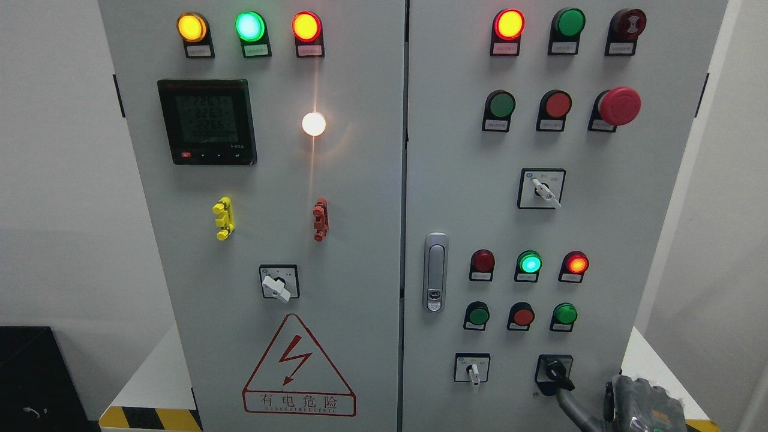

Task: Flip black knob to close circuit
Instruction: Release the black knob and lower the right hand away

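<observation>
Sitting low on the right door of the grey metal cabinet (336, 180), the black knob (555, 372) is a small rotary switch on a square black bezel, its lever pointing down-right. A dark finger (570, 403) of the right hand (642, 405) reaches up from the lower right edge and touches the knob's lever; whether other fingers close round it, cannot tell. The hand has a dark, glossy casing and is mostly cut off by the frame.

Left of the knob is a white-lever selector switch (473, 369) on a white square plate. Above these runs a row of round push buttons, green (478, 315), red (523, 316), green (565, 314), and above that three domed lamps with the middle green lamp (530, 263) lit. A chrome oblong door handle (435, 272) sits at the door's left edge. Higher up is another white selector (543, 189) and a red mushroom stop button (618, 106).

The left door carries a black rectangular digital meter (207, 121), yellow (223, 218) and red (320, 219) plastic clips, and a triangular red-outlined warning label (298, 367). Paint is smooth and matte.
</observation>
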Action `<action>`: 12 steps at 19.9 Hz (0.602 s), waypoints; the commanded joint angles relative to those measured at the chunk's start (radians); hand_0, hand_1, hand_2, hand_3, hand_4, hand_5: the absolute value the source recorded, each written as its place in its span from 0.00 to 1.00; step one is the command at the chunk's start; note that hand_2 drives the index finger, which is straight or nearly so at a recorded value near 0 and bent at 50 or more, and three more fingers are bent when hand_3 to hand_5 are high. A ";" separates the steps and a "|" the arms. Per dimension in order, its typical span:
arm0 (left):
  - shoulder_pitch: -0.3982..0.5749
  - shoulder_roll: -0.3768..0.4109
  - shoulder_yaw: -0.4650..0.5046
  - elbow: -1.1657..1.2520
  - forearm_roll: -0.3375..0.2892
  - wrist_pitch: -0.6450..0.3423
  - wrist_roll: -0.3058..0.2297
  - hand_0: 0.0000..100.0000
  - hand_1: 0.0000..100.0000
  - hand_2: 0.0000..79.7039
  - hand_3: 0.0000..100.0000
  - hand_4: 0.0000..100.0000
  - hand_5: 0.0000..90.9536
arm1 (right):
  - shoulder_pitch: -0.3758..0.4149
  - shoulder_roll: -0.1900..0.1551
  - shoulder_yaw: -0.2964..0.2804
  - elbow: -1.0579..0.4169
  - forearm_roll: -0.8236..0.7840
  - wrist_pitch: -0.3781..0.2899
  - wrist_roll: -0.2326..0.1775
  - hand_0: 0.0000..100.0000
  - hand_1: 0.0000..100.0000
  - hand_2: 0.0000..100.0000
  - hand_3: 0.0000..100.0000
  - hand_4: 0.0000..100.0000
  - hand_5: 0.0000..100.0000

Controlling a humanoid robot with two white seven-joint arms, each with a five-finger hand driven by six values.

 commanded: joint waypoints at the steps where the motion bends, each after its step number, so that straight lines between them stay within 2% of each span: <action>1: 0.006 0.000 0.000 0.000 0.000 0.000 0.001 0.12 0.56 0.00 0.00 0.00 0.00 | -0.004 0.001 -0.010 -0.006 -0.009 0.001 -0.012 0.00 0.00 0.92 1.00 1.00 1.00; 12: 0.006 0.000 0.000 0.000 0.000 0.000 0.001 0.12 0.56 0.00 0.00 0.00 0.00 | -0.002 0.001 -0.007 -0.005 -0.023 0.000 -0.023 0.00 0.00 0.92 1.00 1.00 1.00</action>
